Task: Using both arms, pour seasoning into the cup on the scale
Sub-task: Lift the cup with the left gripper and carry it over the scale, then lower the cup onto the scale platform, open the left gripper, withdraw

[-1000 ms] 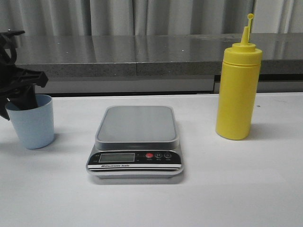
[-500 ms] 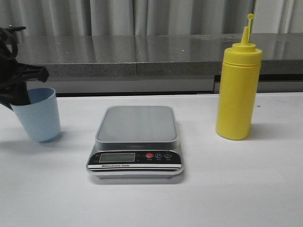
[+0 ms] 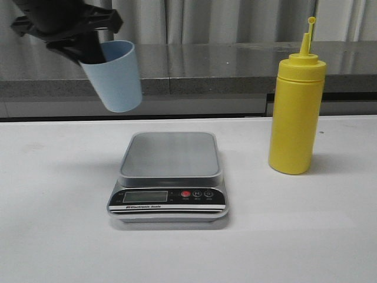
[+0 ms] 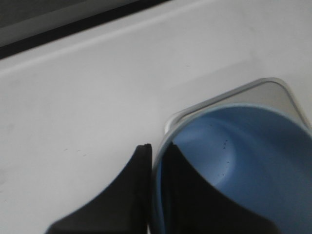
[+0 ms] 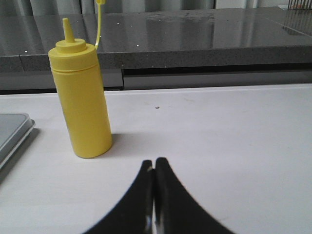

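Note:
My left gripper (image 3: 91,50) is shut on the rim of the pale blue cup (image 3: 115,76), one finger inside and one outside, and holds it tilted in the air above and left of the scale (image 3: 169,154). In the left wrist view the cup (image 4: 253,161) fills the lower right, with a corner of the scale platform (image 4: 275,92) under it and the gripper (image 4: 155,151) pinching the cup wall. The yellow seasoning bottle (image 3: 296,112) stands upright on the table right of the scale. My right gripper (image 5: 154,165) is shut and empty, short of the bottle (image 5: 80,105).
A grey stone counter ledge (image 3: 206,65) runs along the back of the white table (image 3: 188,253), with curtains behind it. The scale's black front panel (image 3: 168,197) faces me. An edge of the scale also shows in the right wrist view (image 5: 12,129).
My left gripper has lifted the cup off the table at the far left and carried it up and to the right, toward the scale. The bottle and scale have not moved.

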Action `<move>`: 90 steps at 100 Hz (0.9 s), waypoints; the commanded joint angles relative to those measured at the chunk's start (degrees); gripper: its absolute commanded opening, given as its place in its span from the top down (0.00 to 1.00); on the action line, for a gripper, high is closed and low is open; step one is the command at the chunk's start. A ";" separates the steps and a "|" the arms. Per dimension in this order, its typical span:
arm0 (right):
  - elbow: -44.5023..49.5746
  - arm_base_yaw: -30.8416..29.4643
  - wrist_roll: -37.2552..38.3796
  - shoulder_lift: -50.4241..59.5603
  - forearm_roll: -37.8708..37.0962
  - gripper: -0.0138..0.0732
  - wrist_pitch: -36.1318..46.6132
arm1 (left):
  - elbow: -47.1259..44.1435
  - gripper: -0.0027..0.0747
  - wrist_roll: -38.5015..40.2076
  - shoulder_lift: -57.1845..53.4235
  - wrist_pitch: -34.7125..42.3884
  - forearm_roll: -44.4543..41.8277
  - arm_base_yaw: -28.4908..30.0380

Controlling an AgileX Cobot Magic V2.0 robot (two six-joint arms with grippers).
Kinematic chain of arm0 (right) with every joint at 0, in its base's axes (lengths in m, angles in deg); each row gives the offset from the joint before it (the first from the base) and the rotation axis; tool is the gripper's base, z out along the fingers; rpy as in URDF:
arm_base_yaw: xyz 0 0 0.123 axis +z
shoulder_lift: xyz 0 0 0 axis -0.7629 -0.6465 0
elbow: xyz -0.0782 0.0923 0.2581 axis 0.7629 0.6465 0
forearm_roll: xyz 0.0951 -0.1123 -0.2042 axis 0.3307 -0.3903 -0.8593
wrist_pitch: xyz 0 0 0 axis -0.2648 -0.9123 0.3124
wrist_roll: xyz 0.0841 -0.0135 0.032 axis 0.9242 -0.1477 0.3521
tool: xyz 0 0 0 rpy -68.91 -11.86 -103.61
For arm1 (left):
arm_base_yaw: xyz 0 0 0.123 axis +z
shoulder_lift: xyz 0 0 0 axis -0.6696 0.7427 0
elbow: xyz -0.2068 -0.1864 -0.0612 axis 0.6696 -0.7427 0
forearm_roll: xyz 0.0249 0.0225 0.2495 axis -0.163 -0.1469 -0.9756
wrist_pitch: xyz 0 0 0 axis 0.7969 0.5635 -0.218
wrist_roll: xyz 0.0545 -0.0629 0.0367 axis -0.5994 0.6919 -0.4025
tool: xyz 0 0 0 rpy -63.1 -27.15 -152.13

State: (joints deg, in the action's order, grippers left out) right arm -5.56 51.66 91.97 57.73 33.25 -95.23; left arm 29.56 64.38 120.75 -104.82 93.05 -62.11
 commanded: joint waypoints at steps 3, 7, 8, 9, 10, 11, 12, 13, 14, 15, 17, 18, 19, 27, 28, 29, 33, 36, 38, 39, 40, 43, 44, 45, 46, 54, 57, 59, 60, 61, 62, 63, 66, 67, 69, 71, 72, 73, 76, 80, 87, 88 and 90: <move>-1.00 -0.29 -0.37 1.04 -0.74 0.92 4.25 | 2.48 0.99 -0.98 -2.53 2.00 0.85 -3.38; -1.00 -0.29 -0.37 1.04 -0.74 0.92 4.25 | 2.48 0.99 -0.98 -2.27 2.00 0.85 -4.12; -1.00 -0.29 -0.37 1.04 -0.74 0.92 4.25 | 2.48 0.99 -0.98 -2.08 2.00 0.85 -4.37; -1.00 -0.29 -0.37 1.04 -0.74 0.92 4.25 | 2.48 0.99 -0.98 -1.78 2.00 0.85 -4.61; -1.00 -0.29 -0.37 1.04 -0.74 0.92 4.25 | 2.48 0.99 -0.98 -1.85 2.00 0.85 -4.72; -1.00 -0.29 -0.37 1.04 -0.74 0.92 4.25 | 2.48 0.99 -0.98 -1.72 2.00 0.85 -4.73; -1.00 -0.29 -0.37 1.04 -0.74 0.92 4.25 | 2.60 0.99 -0.98 -1.55 2.00 0.85 -4.91; -1.00 -0.29 -0.37 1.04 -0.74 0.92 4.25 | 2.59 0.99 -0.98 -1.38 2.00 0.87 -5.11; -1.00 -0.29 -0.37 1.04 -0.74 0.92 4.25 | 2.59 0.99 -0.98 -1.35 2.00 0.87 -5.13; -1.00 -0.29 -0.37 1.04 -0.74 0.92 4.25 | 2.59 0.99 -0.98 -1.22 2.00 0.87 -5.26; -1.00 -0.29 -0.37 1.04 -0.74 0.92 4.25 | 2.67 0.99 -0.98 -1.06 2.00 0.87 -5.42; -1.00 -0.29 -0.37 1.04 -0.74 0.92 4.25 | 2.67 0.99 -0.98 -0.91 2.00 0.97 -5.54; -1.00 -0.29 -0.37 1.04 -0.74 0.92 4.25 | 2.67 0.99 -0.98 -0.72 2.00 1.09 -5.55; -1.00 -0.29 -0.37 1.04 -0.74 0.92 4.25 | 2.92 0.99 -0.87 0.42 1.86 2.39 -5.90; -1.00 -0.29 -0.37 1.04 -0.74 0.92 4.25 | 2.92 0.99 -0.87 0.55 1.86 2.76 -5.90; -1.00 -0.29 -0.37 1.04 -0.74 0.92 4.25 | 2.92 0.99 -0.87 0.68 1.86 2.91 -5.90; -1.00 -0.29 -0.37 1.04 -0.74 0.92 4.25 | 2.92 0.99 -0.87 1.36 1.86 3.50 -5.90; -1.00 -0.29 -0.37 1.04 -0.74 0.92 4.25 | 2.92 0.99 -0.87 1.93 1.63 3.59 -5.90; -1.00 -0.29 -0.37 1.04 -0.74 0.92 4.25 | 2.92 0.99 -0.87 2.31 1.49 3.89 -5.90; -1.00 -0.29 -0.37 1.04 -0.74 0.92 4.25 | 2.92 0.99 -0.87 2.59 1.30 3.89 -5.90; -1.00 -0.29 -0.37 1.04 -0.74 0.92 4.25 | 2.92 0.99 -0.87 2.74 1.21 3.89 -5.90; -1.00 -0.29 -0.37 1.04 -0.74 0.92 4.25 | 2.92 0.99 -0.87 3.19 1.08 3.89 -5.90; -1.00 -0.29 -0.37 1.04 -0.74 0.92 4.25 | 2.92 0.99 -0.87 3.44 0.92 3.89 -5.90; -1.00 -0.29 -0.37 1.04 -0.74 0.92 4.25 | 2.92 0.99 -0.87 3.55 0.81 3.89 -5.90; -1.00 -0.29 -0.37 1.04 -0.74 0.92 4.25 | 2.92 0.99 -0.87 3.71 0.80 3.89 -5.90; -1.00 -0.29 -0.37 1.04 -0.74 0.92 4.25 | 2.92 0.99 -0.87 4.29 0.72 3.99 -5.90; -1.00 -0.29 -0.37 1.04 -0.74 0.92 4.25 | 2.92 0.98 -0.87 4.45 0.72 3.99 -5.90; -1.00 -0.29 -0.37 1.04 -0.74 0.92 4.25 | 2.92 0.97 -0.87 4.49 0.72 3.99 -5.90; -1.00 -0.29 -0.37 1.04 -0.74 0.92 4.25 | 2.92 0.96 -0.87 4.49 0.72 3.99 -5.90; -1.00 -0.29 -0.37 1.04 -0.74 0.92 4.25 | 2.92 0.95 -0.87 4.63 0.72 3.99 -5.90; -1.00 -0.29 -0.37 1.04 -0.74 0.92 4.25 | 2.92 0.94 -0.87 4.60 0.72 3.99 -5.90; -1.00 -0.29 -0.37 1.04 -0.74 0.92 4.25 | 2.92 0.93 -0.87 4.60 0.72 3.99 -5.90; -1.00 -0.29 -0.37 1.04 -0.74 0.92 4.25 | 2.92 0.88 -0.87 4.60 0.72 3.99 -5.90; -1.00 -0.29 -0.37 1.04 -0.74 0.92 4.25 | 2.92 0.87 -0.87 4.60 0.72 3.99 -5.90; -1.00 -0.29 -0.37 1.04 -0.74 0.92 4.25 | 2.92 0.83 -0.87 4.60 0.72 3.99 -5.90; -1.00 -0.29 -0.37 1.04 -0.74 0.92 4.25 | 2.92 0.79 -0.87 4.60 0.72 3.99 -5.90; -1.00 -0.29 -0.37 1.04 -0.74 0.92 4.25 | 2.92 0.78 -0.87 4.60 0.82 3.99 -5.90; -1.00 -0.29 -0.37 1.04 -0.74 0.92 4.25 | 2.92 0.75 -0.87 4.60 0.82 3.99 -5.90; -1.00 -0.29 -0.37 1.04 -0.74 0.92 4.25 | 2.97 0.70 -0.87 4.60 0.82 3.99 -5.90; -1.00 -0.29 -0.37 1.04 -0.74 0.92 4.25 | 2.97 0.62 -0.87 4.60 0.91 3.99 -5.90; -1.00 -0.29 -0.37 1.04 -0.74 0.92 4.25 | 2.97 0.52 -0.87 4.60 1.03 3.99 -5.90; -1.00 -0.29 -0.37 1.04 -0.74 0.92 4.25 | 2.97 0.51 -0.87 4.60 1.03 3.99 -5.90; -1.00 -0.29 -0.37 1.04 -0.74 0.92 4.25 | 2.97 0.49 -0.87 4.60 1.03 3.99 -5.90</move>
State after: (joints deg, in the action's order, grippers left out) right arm -5.56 51.66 91.97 57.73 33.25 -95.23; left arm 30.60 63.46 128.26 -106.04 95.83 -67.52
